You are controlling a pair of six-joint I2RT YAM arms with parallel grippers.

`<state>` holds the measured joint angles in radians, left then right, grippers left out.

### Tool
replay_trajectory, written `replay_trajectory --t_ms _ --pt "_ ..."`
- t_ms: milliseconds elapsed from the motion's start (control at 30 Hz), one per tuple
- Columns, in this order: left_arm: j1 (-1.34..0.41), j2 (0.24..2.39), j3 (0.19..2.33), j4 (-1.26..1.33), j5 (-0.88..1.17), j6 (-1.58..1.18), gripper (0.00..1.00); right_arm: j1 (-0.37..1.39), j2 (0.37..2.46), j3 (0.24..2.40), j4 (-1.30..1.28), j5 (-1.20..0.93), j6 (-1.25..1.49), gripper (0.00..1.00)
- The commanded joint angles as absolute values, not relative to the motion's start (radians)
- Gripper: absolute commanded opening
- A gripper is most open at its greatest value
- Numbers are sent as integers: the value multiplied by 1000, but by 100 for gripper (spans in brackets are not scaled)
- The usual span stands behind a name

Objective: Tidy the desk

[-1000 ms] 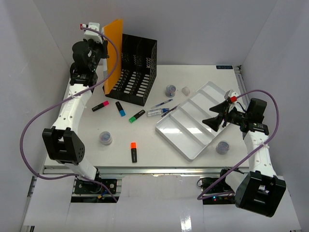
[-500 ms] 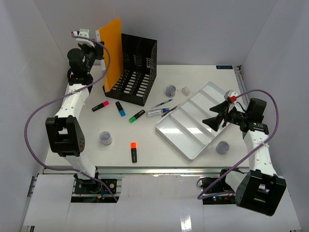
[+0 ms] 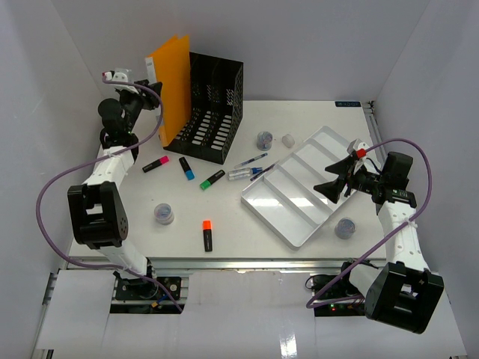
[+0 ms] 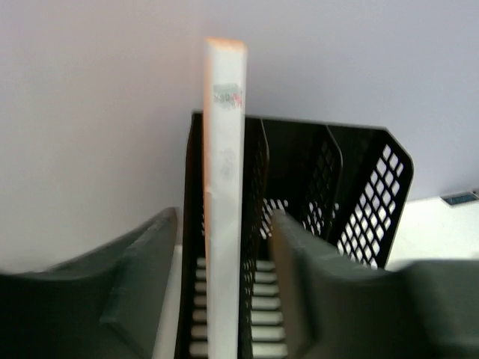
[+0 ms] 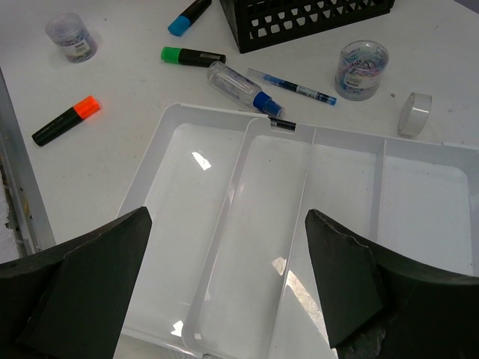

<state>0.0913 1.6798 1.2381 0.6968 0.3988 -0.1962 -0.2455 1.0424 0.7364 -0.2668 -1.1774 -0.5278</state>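
Tabletop: the large flat white tabletop [image 3: 247,232] fills the floor of the white enclosure in front of both arm bases, with its metal rail along the near edge.
Left arm: I see the left arm [image 3: 105,168] raised at the far-left corner, its wrist facing the tall orange folder [image 4: 224,187].
Left jaws: partly open, one finger on each side of the folder's spine. There is a visible gap on both sides, so they hold nothing.
Folder: it stands upright at the left end of the black mesh file holder [image 3: 213,105], apparently in the leftmost slot.
Right arm: the right arm [image 3: 397,224] reaches in from the right edge.
Right jaws: spread wide and empty, hovering over the white compartmented tray [image 5: 247,247].
Tray: it lies at an angle on the right half of the tabletop, and every compartment I can see is bare.
Loose markers: a pink highlighter [image 3: 156,164], a blue-capped marker [image 3: 185,168] and a green-capped marker [image 3: 212,179] lie near the holder's front. An orange-capped marker [image 3: 207,234] lies nearer the rail.
Near the tray's far-left side: a blue pen [image 3: 251,161] and a clear bottle with a blue cap [image 3: 243,173].
Small items: three clear round tubs [image 3: 164,215] [image 3: 265,139] [image 3: 345,228] sit well apart. A roll of clear tape [image 3: 287,140] sits just beside the far one.
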Motion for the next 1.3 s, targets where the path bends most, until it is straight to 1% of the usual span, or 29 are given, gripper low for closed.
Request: replay_trajectory --t_ms 0,167,267,400,500,633,733,800,833,867,900,933,967,1200,1267 --pt "89 1627 1315 507 443 -149 72 -240 1045 741 -265 -1184 -538 90" --pt "89 1660 1458 254 439 -121 81 -241 1043 742 -267 -1187 -538 90" --pt "89 1713 1559 143 435 -116 80 -241 1041 742 -269 -1189 -539 90" --pt "84 1782 1689 41 430 -95 76 -241 1039 744 -272 -1190 -541 90" --pt "73 1826 1759 -39 363 -57 75 -241 1039 746 -275 -1190 -543 90" --pt "69 1862 1775 -51 316 -43 78 -241 1039 746 -276 -1188 -546 90" --pt "66 1888 1795 -69 314 -35 76 -241 1040 747 -278 -1187 -548 90" --pt "63 1902 1812 -80 313 -31 71 -241 1042 747 -278 -1187 -548 90" --pt "63 1909 1822 -91 313 -28 67 -241 1042 747 -278 -1186 -549 90" --pt "63 1915 1830 -101 315 -26 61 -241 1042 747 -278 -1184 -549 90" --pt "63 1919 1829 -105 324 -27 51 -241 1042 747 -278 -1184 -550 90" --pt "63 1922 1825 -107 331 -27 43 -241 1042 747 -278 -1184 -551 90" --pt "63 1922 1817 -107 336 -26 39 -241 1042 748 -279 -1183 -551 90" --pt "63 1881 1801 -77 369 -41 13 -241 1040 750 -284 -1186 -554 90" --pt "63 1851 1779 -40 372 -51 9 -241 1039 750 -285 -1186 -555 90"
